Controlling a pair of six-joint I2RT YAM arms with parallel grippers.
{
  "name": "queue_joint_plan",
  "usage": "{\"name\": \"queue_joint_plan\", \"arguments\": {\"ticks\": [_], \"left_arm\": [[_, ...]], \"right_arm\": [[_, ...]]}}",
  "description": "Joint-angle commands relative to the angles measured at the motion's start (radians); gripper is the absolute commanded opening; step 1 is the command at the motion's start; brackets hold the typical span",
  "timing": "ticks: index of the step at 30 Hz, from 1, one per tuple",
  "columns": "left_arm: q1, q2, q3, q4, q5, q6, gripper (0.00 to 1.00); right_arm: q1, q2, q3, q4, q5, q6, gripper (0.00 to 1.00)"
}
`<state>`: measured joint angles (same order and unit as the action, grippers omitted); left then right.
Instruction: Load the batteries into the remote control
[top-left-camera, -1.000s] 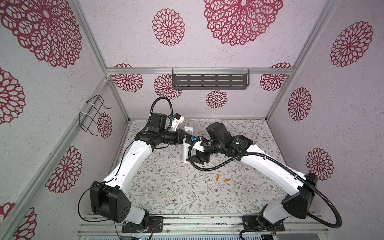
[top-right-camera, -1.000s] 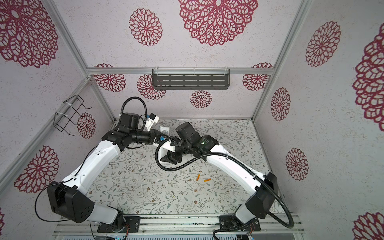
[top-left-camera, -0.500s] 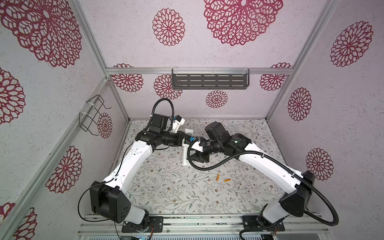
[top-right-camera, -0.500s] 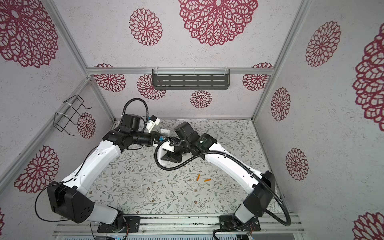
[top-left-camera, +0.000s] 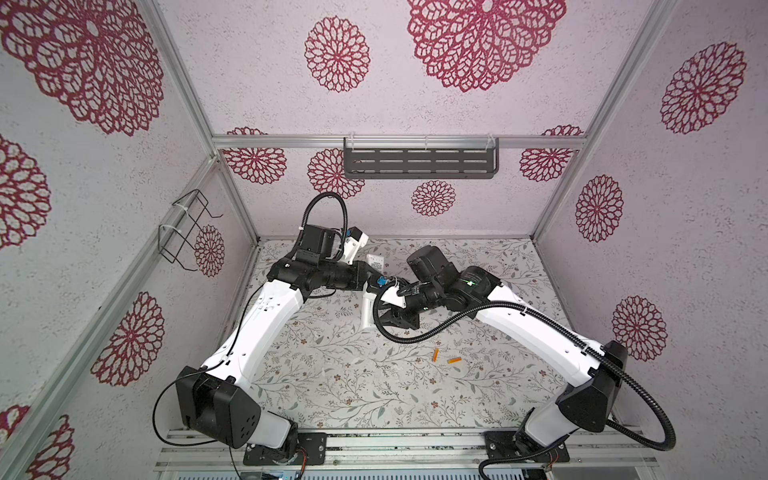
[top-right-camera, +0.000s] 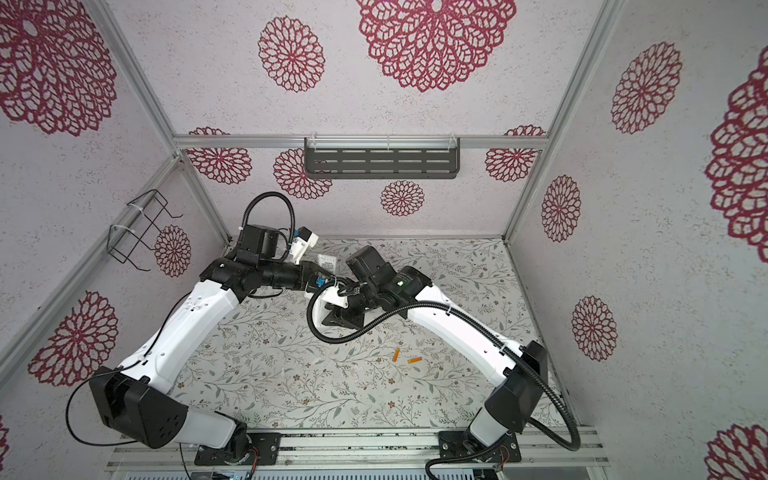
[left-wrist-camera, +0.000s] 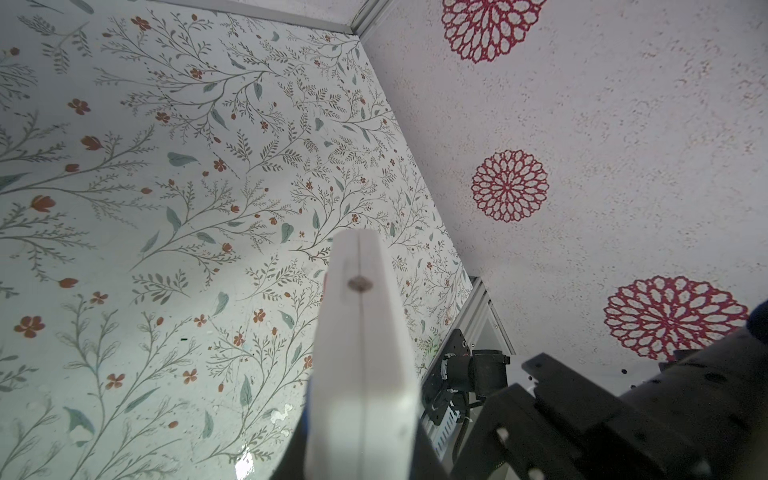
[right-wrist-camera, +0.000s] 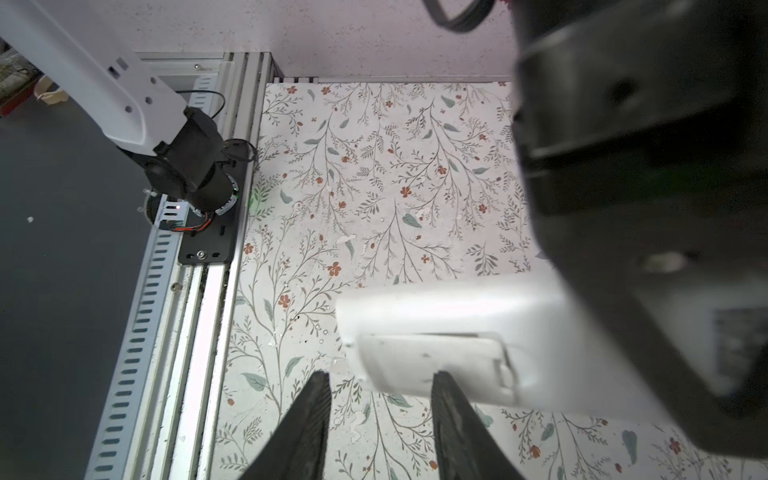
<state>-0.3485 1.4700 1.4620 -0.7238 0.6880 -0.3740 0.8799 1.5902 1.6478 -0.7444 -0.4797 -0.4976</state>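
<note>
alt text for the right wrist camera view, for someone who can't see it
The white remote control, its battery cover in place and facing the camera, is held above the floral table by the left gripper. The right gripper's two black fingers stand apart at the remote's end, not clamped on it.

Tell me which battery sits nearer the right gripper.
The lengthwise battery, pointing at the back wall; the crosswise battery lies farther from the right gripper.

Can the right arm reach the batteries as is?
Probably yes: the batteries lie bare on the table near it, nothing over them; the right gripper is open, by the remote control.
</note>
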Motion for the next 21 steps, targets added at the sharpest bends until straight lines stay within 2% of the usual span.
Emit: {"name": "queue_joint_plan", "arguments": {"ticks": [1,8,11,15,17,21], "left_arm": [[-0.007,-0.018,0.030,0.026,-0.008,0.037,0.00],[-0.007,-0.016,0.028,0.022,-0.021,0.032,0.00],[-0.006,-0.019,0.020,0.023,-0.071,0.010,0.00],[-0.006,-0.030,-0.011,0.048,-0.195,-0.063,0.00],[-0.006,-0.039,-0.028,0.071,-0.251,-0.104,0.00],[-0.006,-0.074,-0.075,0.160,-0.308,-0.187,0.00]], "right_arm": [[0.005,0.001,0.027,-0.032,-0.026,-0.007,0.43],[0.005,-0.032,0.008,0.027,0.025,0.014,0.48],[0.004,-0.073,-0.034,0.094,0.057,0.060,0.58],[-0.008,-0.142,-0.116,0.215,0.134,0.199,0.67],[-0.022,-0.164,-0.145,0.263,0.172,0.312,0.73],[-0.083,-0.169,-0.158,0.316,0.159,0.556,0.83]]}}
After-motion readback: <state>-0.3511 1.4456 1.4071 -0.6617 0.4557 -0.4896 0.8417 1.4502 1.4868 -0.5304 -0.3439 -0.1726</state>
